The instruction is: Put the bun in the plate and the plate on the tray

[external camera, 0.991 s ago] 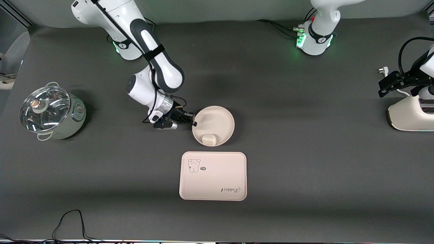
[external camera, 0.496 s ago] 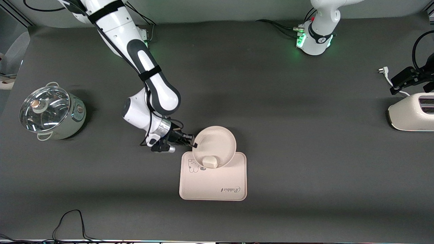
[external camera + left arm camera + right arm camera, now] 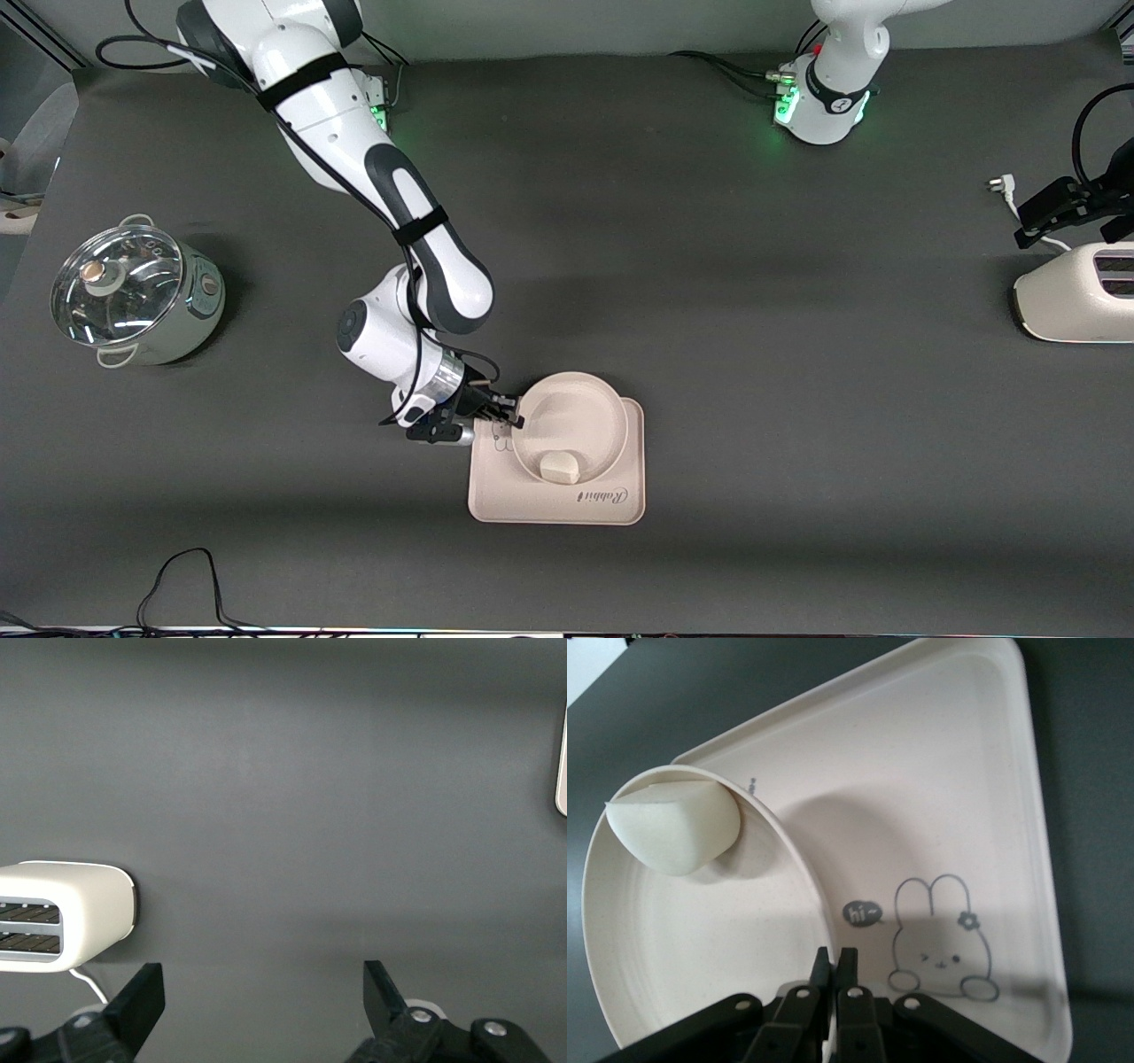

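Note:
The round cream plate (image 3: pixel 576 424) (image 3: pixel 700 939) hangs tilted over the pink rectangular tray (image 3: pixel 611 509) (image 3: pixel 957 815). My right gripper (image 3: pixel 512 413) (image 3: pixel 834 958) is shut on the plate's rim at the edge toward the right arm's end. The off-white bun (image 3: pixel 560 467) (image 3: pixel 675 826) lies in the plate against its lower rim. The tray's rabbit drawing (image 3: pixel 943 935) shows beside the plate. My left gripper (image 3: pixel 1036 217) (image 3: pixel 263 985) is open over bare table next to the toaster, at the left arm's end, waiting.
A white toaster (image 3: pixel 1076 297) (image 3: pixel 62 912) stands at the left arm's end. A lidded pot (image 3: pixel 133 292) sits at the right arm's end. A black cable (image 3: pixel 186 576) lies near the front edge.
My right gripper has carried the plate with the bun toward the front camera, from the bare table to over the tray. The left gripper has shifted slightly by the toaster.

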Controlling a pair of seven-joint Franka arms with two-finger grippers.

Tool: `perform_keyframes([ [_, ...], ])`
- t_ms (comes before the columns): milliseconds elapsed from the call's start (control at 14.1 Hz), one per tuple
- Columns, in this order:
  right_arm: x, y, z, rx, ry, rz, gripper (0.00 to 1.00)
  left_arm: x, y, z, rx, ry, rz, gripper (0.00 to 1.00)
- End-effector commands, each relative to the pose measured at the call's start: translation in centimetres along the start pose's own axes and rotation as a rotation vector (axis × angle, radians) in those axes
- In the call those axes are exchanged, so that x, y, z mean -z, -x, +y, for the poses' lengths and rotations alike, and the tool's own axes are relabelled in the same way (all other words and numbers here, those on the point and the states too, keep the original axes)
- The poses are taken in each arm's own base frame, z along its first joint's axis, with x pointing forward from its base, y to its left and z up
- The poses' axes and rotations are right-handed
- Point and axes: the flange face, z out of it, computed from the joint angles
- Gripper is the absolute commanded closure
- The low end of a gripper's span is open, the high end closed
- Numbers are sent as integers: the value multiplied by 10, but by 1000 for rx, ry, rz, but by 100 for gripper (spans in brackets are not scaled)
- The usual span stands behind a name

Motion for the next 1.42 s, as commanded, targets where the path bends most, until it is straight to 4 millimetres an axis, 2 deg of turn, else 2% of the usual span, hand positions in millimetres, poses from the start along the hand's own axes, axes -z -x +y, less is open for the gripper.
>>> perform_keyframes([
  [0,-19,-14,10,-5,15,-2,100,2,7,3,-10,2,-31,0],
  [212,-26,-19,28,-2,39,-7,100,6,9,11,-6,4,-46,0],
  [354,-23,-27,35,14,52,-25,100,3,8,10,-1,6,-49,0],
  [425,-24,-25,35,12,49,-46,86,3,9,9,16,9,-51,0],
  [496,-24,-26,33,12,47,-45,41,3,9,9,40,8,-54,0],
  [566,-24,-25,34,10,48,-46,32,2,11,9,42,8,-68,0],
  [637,-23,-26,33,9,47,-45,9,0,14,6,48,7,-88,0],
  [708,-21,-26,32,10,45,-45,0,-1,14,5,37,7,-96,0],
  [920,-6,-37,33,21,51,-65,0,-2,12,0,-24,11,-94,0],
  [1204,47,-54,19,65,64,-120,0,-2,7,-2,-18,5,-71,0],
  [1345,80,-61,11,120,109,-147,0,-2,7,-3,-17,2,-65,0],
])
